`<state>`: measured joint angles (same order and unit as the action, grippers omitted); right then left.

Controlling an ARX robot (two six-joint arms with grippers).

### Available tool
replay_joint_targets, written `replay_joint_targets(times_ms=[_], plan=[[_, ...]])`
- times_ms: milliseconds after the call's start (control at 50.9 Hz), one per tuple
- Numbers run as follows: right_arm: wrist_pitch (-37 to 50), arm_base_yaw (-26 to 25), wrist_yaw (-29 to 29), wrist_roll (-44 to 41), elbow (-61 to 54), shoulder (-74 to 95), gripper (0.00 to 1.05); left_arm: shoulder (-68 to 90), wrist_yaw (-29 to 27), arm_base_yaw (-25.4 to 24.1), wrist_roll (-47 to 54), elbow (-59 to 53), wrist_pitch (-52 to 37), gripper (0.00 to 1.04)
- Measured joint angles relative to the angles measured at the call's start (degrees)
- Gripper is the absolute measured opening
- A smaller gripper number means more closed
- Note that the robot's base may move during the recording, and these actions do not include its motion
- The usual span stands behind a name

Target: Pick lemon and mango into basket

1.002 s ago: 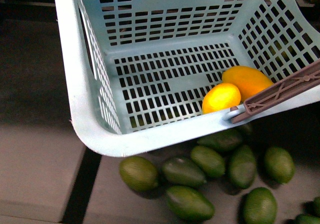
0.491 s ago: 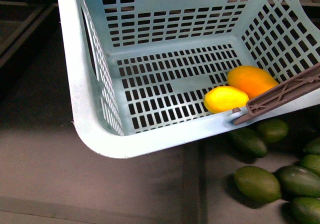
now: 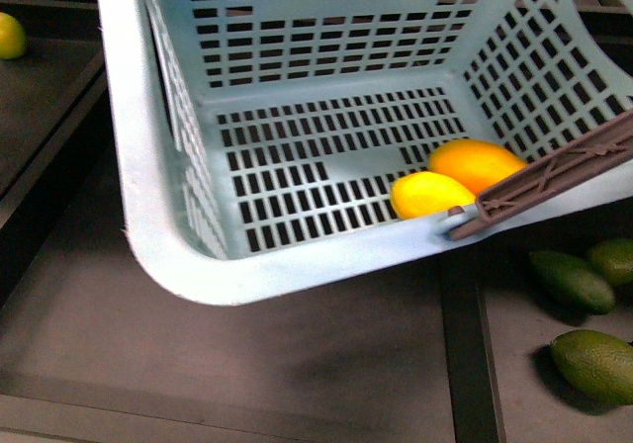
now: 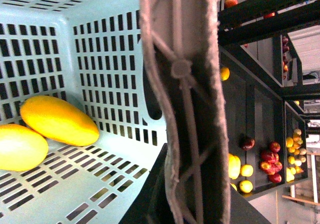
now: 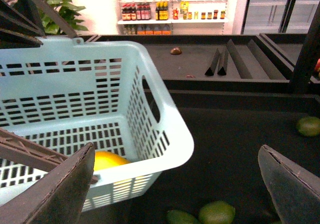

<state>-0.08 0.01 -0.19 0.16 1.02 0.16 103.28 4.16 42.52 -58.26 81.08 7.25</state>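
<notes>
We judge the picking itself to be finished: the lemon (image 3: 427,194) and the mango (image 3: 477,163) both lie on the slotted floor of the basket (image 3: 168,255), touching each other, in the corner next to the brown handle (image 3: 554,174). What remains, as far as we can tell, is only to carry or set down the basket, so the next move calls for keeping it level enough that the two fruits do not roll across the floor.

In the left wrist view the handle (image 4: 187,109) fills the middle of the picture, very close to the camera, with the mango (image 4: 57,120) and the lemon (image 4: 20,147) down inside the basket beside it. The left arm is holding the handle, and its gripper is partly visible there.

The right gripper (image 5: 182,181) stands wide open and empty, its fingers (image 5: 55,189) spread, hovering just outside the near wall of the basket (image 5: 165,134). A sliver of yellow fruit (image 5: 111,160) shows over the rim of that wall, below and between the fingers, not touching them. Dark green fruits (image 3: 571,281) lie on the display surface beyond the basket.
</notes>
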Motion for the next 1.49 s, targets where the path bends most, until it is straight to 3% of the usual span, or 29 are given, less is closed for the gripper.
replay_joint_targets(times_ms=[157, 216, 530, 1139, 1375, 1493], plan=[[0.00, 0.00, 0.07, 0.00, 0.00, 0.00, 0.96, 2.67, -19.93, 0.98, -10.93, -1.81, -13.55, 0.06], [0.00, 0.00, 0.22, 0.00, 0.00, 0.00, 0.96, 4.22, -22.91, -0.48, -13.55, -1.05, -14.43, 0.06], [0.00, 0.00, 0.17, 0.00, 0.00, 0.00, 0.96, 18.95, -22.18, -12.59, -18.43, 6.60, -14.23, 0.06], [0.00, 0.00, 0.26, 0.00, 0.00, 0.00, 0.96, 24.85, -24.37, -16.31, -31.87, 5.25, -14.60, 0.06], [0.00, 0.00, 0.28, 0.00, 0.00, 0.00, 0.96, 19.91, -27.43, -16.63, -33.92, -0.94, -15.61, 0.48], [0.00, 0.00, 0.28, 0.02, 0.00, 0.00, 0.96, 10.80, -33.97, -17.77, -33.05, -8.04, -10.14, 0.76]])
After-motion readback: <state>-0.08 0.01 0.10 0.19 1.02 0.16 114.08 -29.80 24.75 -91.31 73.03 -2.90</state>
